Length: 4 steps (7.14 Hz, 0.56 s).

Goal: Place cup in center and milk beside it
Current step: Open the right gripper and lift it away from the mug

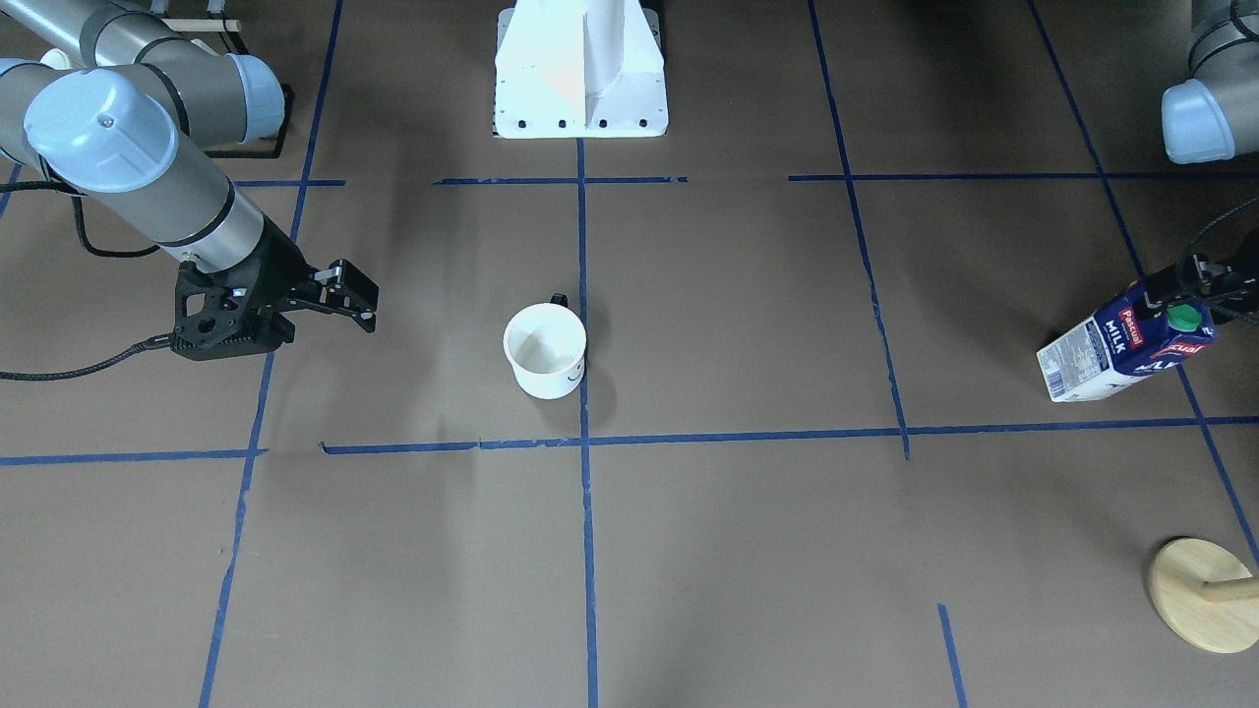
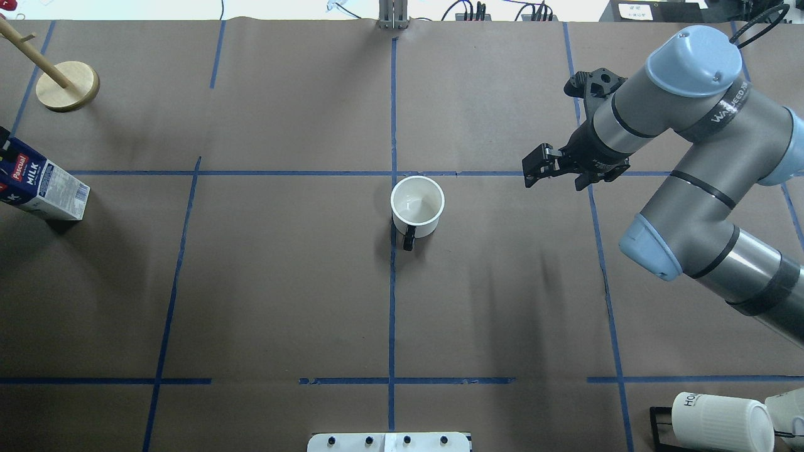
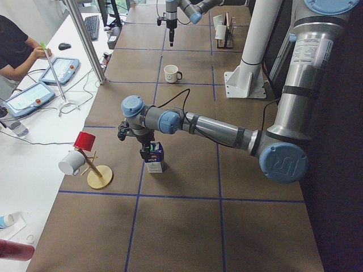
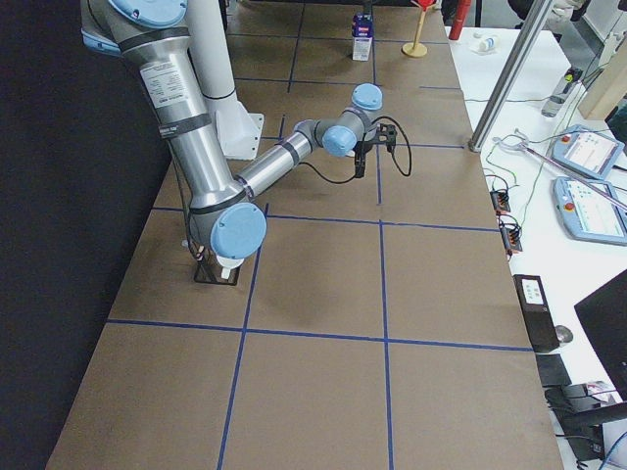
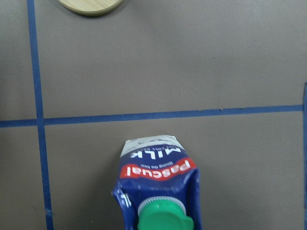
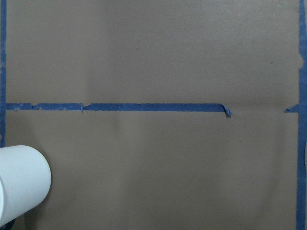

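Overhead exterior view puts your cup upright at the centre cross of the counter. The milk stands well apart at the left edge, with the left pincer at its top; you cannot tell its grip. The right pincer hangs open and empty. Next, carry the milk beside the cup.

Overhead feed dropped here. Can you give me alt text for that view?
A white cup stands upright at the table's center, by the middle tape line. The right gripper hangs open and empty to its right, apart from it; the milk carton stands at the far left edge.
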Available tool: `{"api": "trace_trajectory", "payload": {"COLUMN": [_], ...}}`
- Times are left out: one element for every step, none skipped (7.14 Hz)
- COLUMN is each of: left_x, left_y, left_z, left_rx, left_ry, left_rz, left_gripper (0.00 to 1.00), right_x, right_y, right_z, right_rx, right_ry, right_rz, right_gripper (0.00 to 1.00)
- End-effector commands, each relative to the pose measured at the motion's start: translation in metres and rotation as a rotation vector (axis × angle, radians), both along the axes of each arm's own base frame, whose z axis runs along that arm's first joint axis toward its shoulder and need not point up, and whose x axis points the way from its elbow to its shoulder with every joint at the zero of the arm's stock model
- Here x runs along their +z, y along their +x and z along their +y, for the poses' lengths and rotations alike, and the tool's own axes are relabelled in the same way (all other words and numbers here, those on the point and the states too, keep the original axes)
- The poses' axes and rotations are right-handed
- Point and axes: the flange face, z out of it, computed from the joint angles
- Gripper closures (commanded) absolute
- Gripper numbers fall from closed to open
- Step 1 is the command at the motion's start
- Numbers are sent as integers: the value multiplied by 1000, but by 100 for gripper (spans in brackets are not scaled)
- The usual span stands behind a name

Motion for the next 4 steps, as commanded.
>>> {"api": "trace_trajectory", "payload": {"left_x": [9, 10, 12, 4], "left_y": [19, 19, 18, 17], "left_z": [3, 4, 5, 2], "left_rx": [34, 34, 32, 24], "left_ry": [-14, -17, -22, 3], "left_rz": [-5, -6, -10, -33], "left_gripper": [0, 11, 60, 92], "right_x": [1, 3, 3, 2], "right_y": [-6, -10, -10, -11], "right_z": [3, 4, 5, 5], "right_rx": [-6, -10, -11, -10], "right_ry": [0, -4, -5, -6], "right_rz": [5, 8, 8, 6], "right_gripper": [0, 0, 0, 0]}}
